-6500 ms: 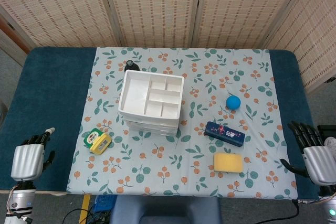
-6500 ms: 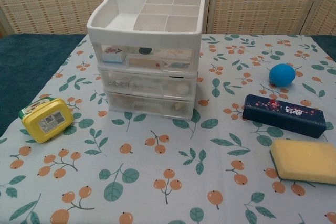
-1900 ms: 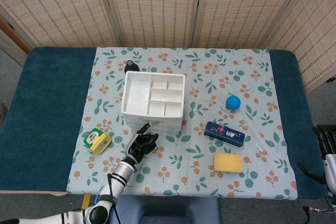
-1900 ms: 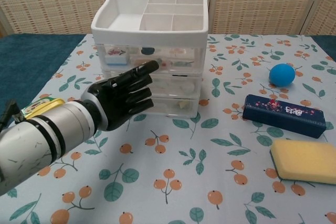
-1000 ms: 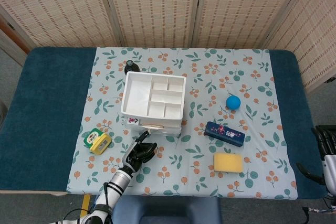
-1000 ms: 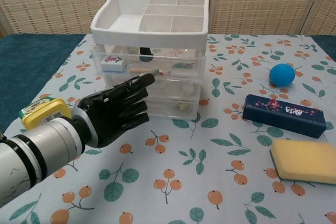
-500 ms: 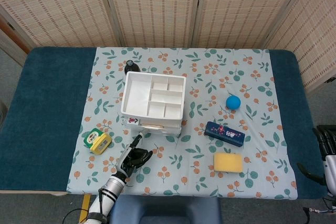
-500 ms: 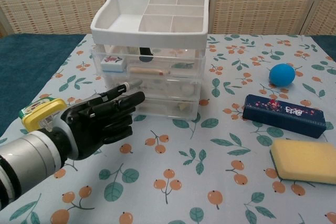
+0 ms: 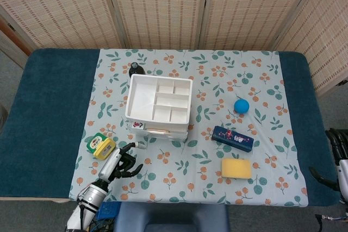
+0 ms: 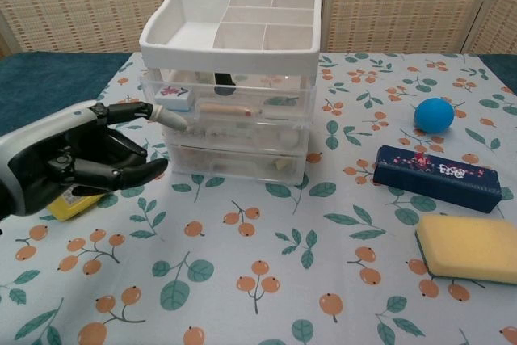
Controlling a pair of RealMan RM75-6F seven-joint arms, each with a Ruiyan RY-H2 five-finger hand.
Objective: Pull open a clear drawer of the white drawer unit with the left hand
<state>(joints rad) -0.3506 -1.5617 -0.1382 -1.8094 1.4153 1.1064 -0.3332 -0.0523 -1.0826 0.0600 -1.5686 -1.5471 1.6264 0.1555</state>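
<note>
The white drawer unit stands mid-table on the floral cloth, with three clear drawers. Its top clear drawer sticks out a little past the white top; small items show inside it. My left hand hovers left of and in front of the unit, apart from it, fingers partly closed and holding nothing. My right hand shows only partly at the table's far right edge, fingers apart and empty.
A yellow-green box lies by my left hand, mostly hidden behind it in the chest view. Right of the unit lie a blue ball, a dark blue box and a yellow sponge. A black-capped bottle stands behind the unit.
My left hand has drawn back from the drawer fronts, moving left and toward the table's front edge. The top drawer stays slightly pulled out. The right hand is still.
</note>
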